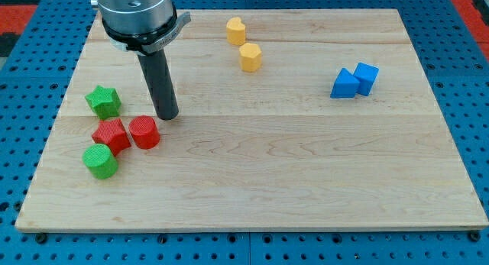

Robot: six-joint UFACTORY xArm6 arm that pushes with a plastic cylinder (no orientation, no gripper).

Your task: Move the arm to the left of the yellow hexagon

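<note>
The yellow hexagon (250,57) lies near the top middle of the wooden board (306,166). A second yellow block (236,30), shaped like a heart or pentagon, sits just above and left of it. My tip (166,115) rests on the board at the left, well to the left of and below the yellow hexagon. It stands just above the red cylinder (144,133).
A red star-like block (111,134) touches the red cylinder's left side. A green star (103,101) lies above it and a green cylinder (100,161) below it. A blue triangle (344,84) and a blue cube (366,78) sit together at the right.
</note>
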